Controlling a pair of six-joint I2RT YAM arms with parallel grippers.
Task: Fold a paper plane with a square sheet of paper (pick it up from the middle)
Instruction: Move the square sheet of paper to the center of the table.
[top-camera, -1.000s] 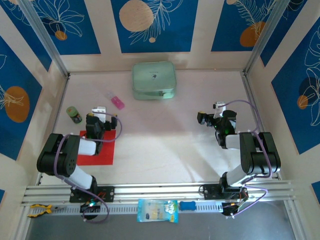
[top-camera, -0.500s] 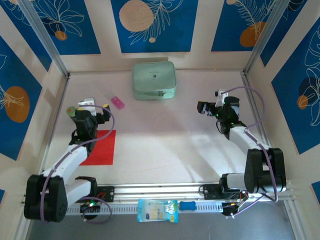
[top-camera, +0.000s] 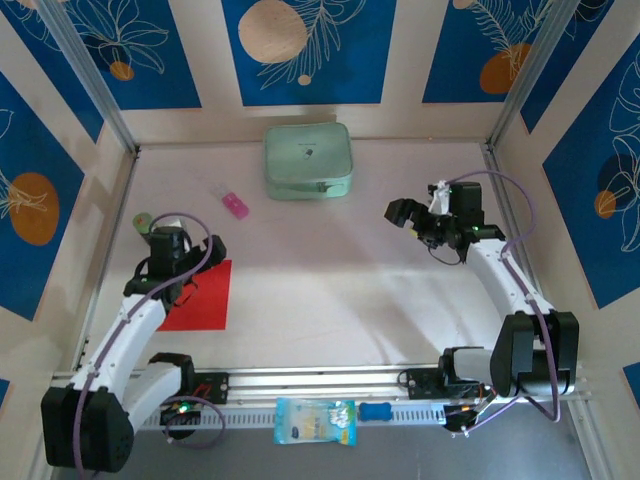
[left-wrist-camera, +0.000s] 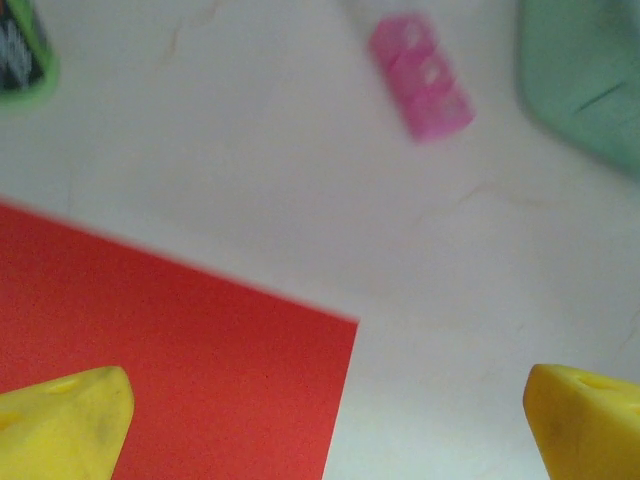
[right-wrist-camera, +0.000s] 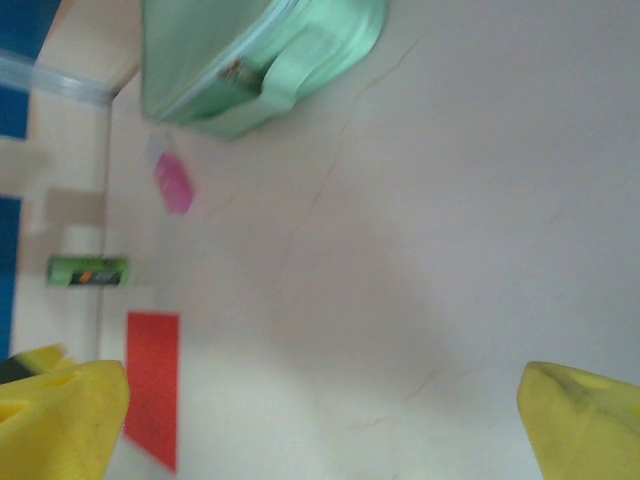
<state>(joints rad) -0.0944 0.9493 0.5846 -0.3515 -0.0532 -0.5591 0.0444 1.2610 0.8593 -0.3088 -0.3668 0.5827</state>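
You have the square sheet of paper (top-camera: 200, 297) lying flat on the table (top-camera: 330, 290), on the left side toward the near edge, a plain red square with no crease that you can make out. Your left gripper (top-camera: 172, 255) hangs over the sheet's far edge with its yellow fingers (left-wrist-camera: 65, 425) spread wide and nothing between them; in the left wrist view the sheet's far right corner (left-wrist-camera: 170, 370) sits between and just ahead of them. Beyond that corner you see the small pink block (left-wrist-camera: 420, 75), and farther back the pale green case (top-camera: 308, 160) against the rear wall. A small green can (top-camera: 143, 220) is just beyond the left gripper. Your right gripper (top-camera: 405, 215) is well apart on the right side, pointing left across bare table, jaws likewise wide and holding nothing.
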